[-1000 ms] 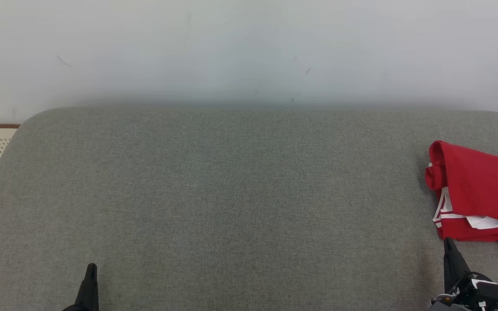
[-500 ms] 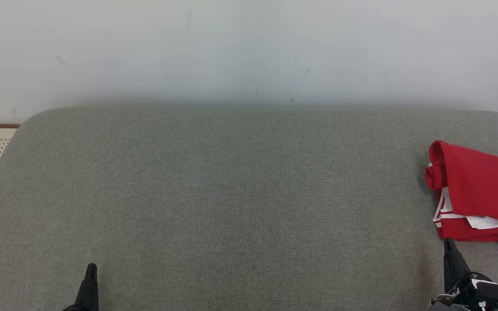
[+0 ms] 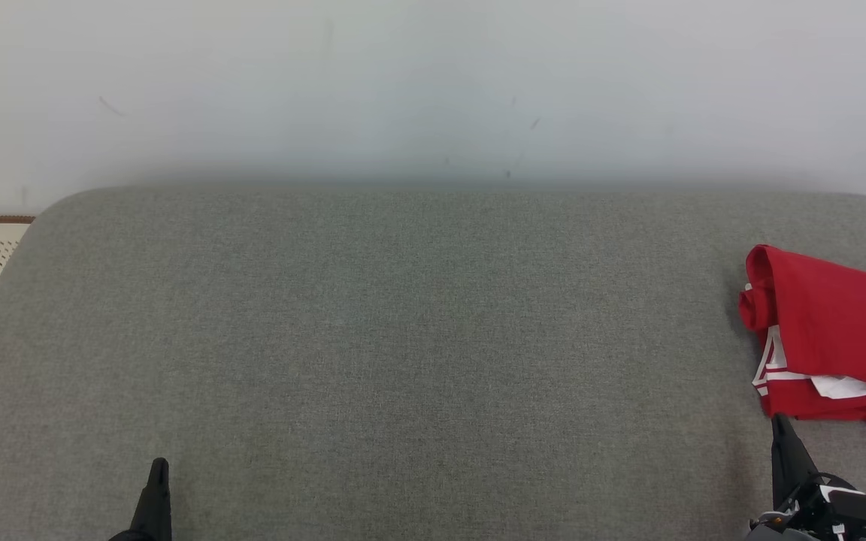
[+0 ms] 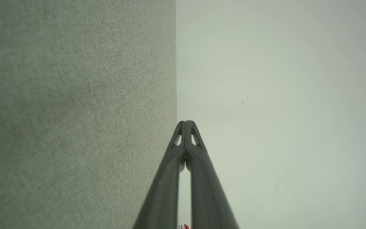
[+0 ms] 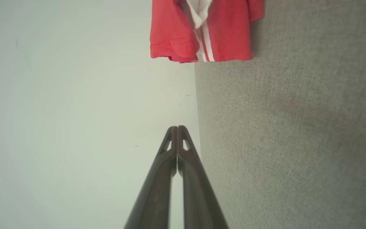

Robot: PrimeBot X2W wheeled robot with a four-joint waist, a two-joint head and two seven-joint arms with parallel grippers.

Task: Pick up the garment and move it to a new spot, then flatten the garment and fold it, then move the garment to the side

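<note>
The garment, red with white stripes, lies bunched on the grey pad at the pad's right edge, partly cut off by the head view's border. The right gripper hovers over the pad's front right part, near the garment's hem but apart from it, its fingers pressed together on nothing. The left gripper sits over the pad's front left part, well apart from the garment, likewise closed tight and empty. A pale wall rises behind the pad's far edge.
</note>
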